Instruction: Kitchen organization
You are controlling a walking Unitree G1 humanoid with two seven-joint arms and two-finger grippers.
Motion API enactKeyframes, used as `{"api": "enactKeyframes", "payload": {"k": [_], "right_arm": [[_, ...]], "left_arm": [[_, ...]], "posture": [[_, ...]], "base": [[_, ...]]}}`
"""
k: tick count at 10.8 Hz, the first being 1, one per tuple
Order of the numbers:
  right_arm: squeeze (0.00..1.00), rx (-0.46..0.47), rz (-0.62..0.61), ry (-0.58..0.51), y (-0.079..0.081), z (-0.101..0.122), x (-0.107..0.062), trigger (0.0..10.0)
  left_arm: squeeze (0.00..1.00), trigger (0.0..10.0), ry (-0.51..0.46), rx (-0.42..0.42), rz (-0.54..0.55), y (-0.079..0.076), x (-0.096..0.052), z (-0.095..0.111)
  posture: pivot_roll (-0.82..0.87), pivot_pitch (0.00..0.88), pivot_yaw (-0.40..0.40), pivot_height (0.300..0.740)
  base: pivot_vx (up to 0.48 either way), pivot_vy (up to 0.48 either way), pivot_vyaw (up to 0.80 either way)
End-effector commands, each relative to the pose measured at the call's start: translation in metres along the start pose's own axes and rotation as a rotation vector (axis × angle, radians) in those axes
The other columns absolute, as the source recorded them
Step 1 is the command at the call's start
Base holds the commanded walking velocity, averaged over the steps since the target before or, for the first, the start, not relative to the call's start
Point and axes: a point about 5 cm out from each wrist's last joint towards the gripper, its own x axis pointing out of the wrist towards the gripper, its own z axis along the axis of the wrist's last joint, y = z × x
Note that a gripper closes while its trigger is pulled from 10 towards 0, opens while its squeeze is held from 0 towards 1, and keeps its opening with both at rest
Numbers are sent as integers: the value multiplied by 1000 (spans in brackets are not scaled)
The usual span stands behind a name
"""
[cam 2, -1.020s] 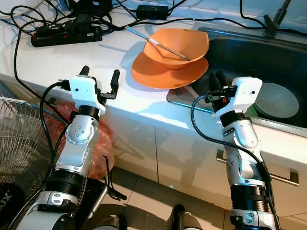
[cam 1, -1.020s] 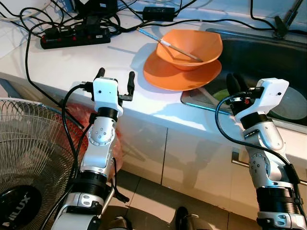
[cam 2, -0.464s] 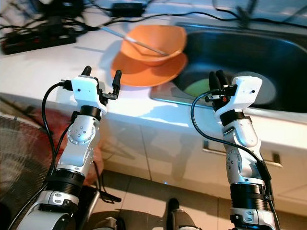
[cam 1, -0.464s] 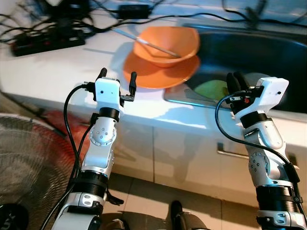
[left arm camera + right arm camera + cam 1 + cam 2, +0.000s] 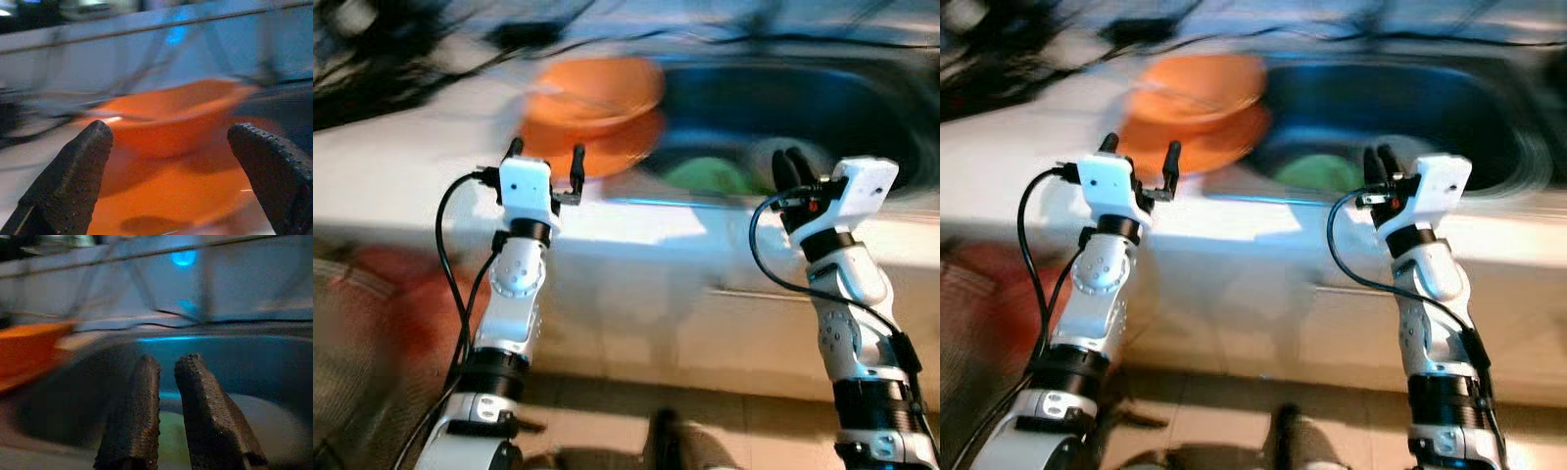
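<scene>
The head views are blurred by motion. An orange bowl (image 5: 592,86) sits in an orange plate (image 5: 607,147) on the white counter, beside the dark sink (image 5: 754,103). A thin utensil lies across the bowl. My left gripper (image 5: 546,152) is open with nothing between its fingers, raised at the counter's front edge just before the plate; in the left wrist view the bowl (image 5: 166,117) lies straight ahead. My right gripper (image 5: 790,162) is shut on nothing, held up before the sink's front rim. A green thing (image 5: 168,435) and a grey dish (image 5: 274,426) lie in the sink.
Dark cables (image 5: 391,59) run along the back left of the counter. White cupboard fronts with a handle (image 5: 754,294) stand below the counter. A reddish bag (image 5: 391,284) hangs at the lower left. Tiled floor lies beneath me.
The whole picture has slid left and blurred, so the camera has swung to the right; the sink now sits nearer the middle. Both arms keep their pose, left open, right shut.
</scene>
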Motion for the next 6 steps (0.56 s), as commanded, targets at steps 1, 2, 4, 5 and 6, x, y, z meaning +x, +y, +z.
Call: {"api": "enactKeyframes", "payload": {"k": [1,2,4,5,6], "right_arm": [[0,-10,1,-12,0,2,-1,10000],[0,-10,3,-11,1,2,-1,10000],[0,-15,8,-5,0,1,-1,10000],[0,-15,9,-6,0,2,0,10000],[0,-16,10,-6,0,2,0,10000]], "left_arm": [[0,10000,-14,1,-3,-3,0,2],[0,10000,-16,2,-2,-3,0,3],[0,10000,-21,2,7,-2,-1,4],[0,10000,-27,0,13,-1,-1,5],[0,10000,-29,0,18,0,-1,6]], "posture": [[-15,163,32,740],[-15,163,32,740],[-11,174,25,740],[-9,175,22,740],[-7,174,20,740]], "base": [[0,0,-675],[0,0,0],[0,0,0],[0,0,0],[0,0,0]]}}
